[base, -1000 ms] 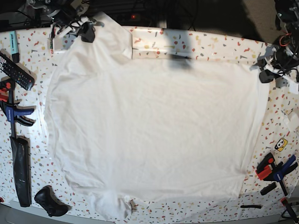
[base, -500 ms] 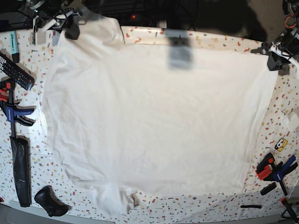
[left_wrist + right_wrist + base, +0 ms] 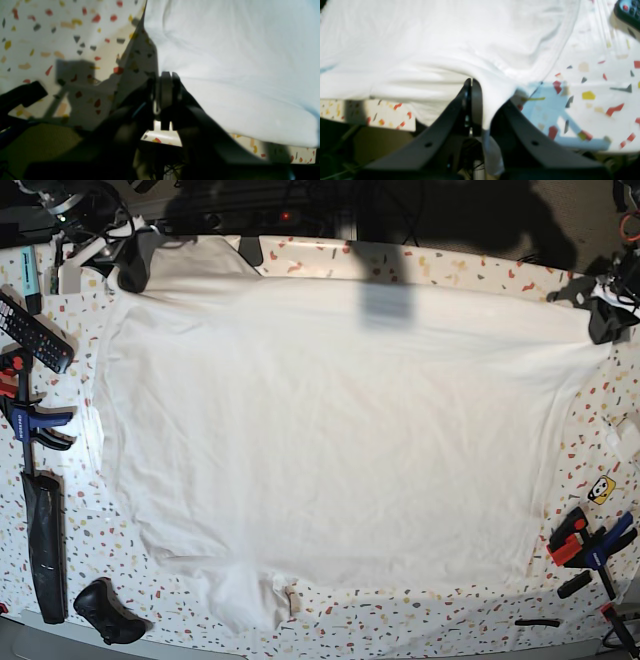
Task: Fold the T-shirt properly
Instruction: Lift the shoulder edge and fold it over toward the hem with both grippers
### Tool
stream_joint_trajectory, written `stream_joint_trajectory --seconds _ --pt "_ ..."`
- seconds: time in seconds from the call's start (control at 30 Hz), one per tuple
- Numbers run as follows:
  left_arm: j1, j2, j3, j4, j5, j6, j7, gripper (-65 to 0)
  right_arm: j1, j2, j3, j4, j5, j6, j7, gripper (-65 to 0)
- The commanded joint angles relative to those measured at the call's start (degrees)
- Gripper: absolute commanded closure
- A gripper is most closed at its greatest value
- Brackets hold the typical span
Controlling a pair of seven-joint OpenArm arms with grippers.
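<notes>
At the near edge of the speckled tabletop (image 3: 420, 625) a black controller-like object (image 3: 107, 612) lies at the near left, with a long black case (image 3: 46, 545) beside it; red and blue clamps (image 3: 592, 545) sit at the near right and a small yellow sticker (image 3: 600, 489) just beyond them. Another blue and red clamp (image 3: 25, 415) lies on the left side, and a black remote (image 3: 35, 333) lies farther back on the left. The T-shirt (image 3: 330, 440) is spread flat over most of the tabletop, one sleeve bunched at the near left, its far edge pulled taut between the two far corners. At the far right corner the left gripper (image 3: 605, 320) is pinched closed on that edge of the T-shirt, its dark fingers (image 3: 166, 92) pressed together with cloth between them. At the far left corner the right gripper (image 3: 135, 265) is likewise clamped tight on the cloth, its fingers (image 3: 472, 100) meeting over a fold of white fabric.
</notes>
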Motion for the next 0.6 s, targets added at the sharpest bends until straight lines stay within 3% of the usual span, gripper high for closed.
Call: stream_joint_trajectory --seconds 0.0,0.2,0.57 --pt "-0.55 -0.83 -0.39 1.03 -0.22 -0.02 -2.23 0.0 0.2 0.55 0.5 0.85 -0.15 -1.44 1.62 0.0" --pt "-3.32 -0.83 -0.37 0.87 0.87 -0.04 -3.43 0.0 4.11 0.55 0.5 0.63 -4.63 -2.58 1.4 0.0" --pt "-9.4 -0.85 0.31 -6.58 2.67 -0.02 -4.74 0.0 13.94 0.52 0.5 -0.28 -9.31 -2.84 -4.59 0.0"
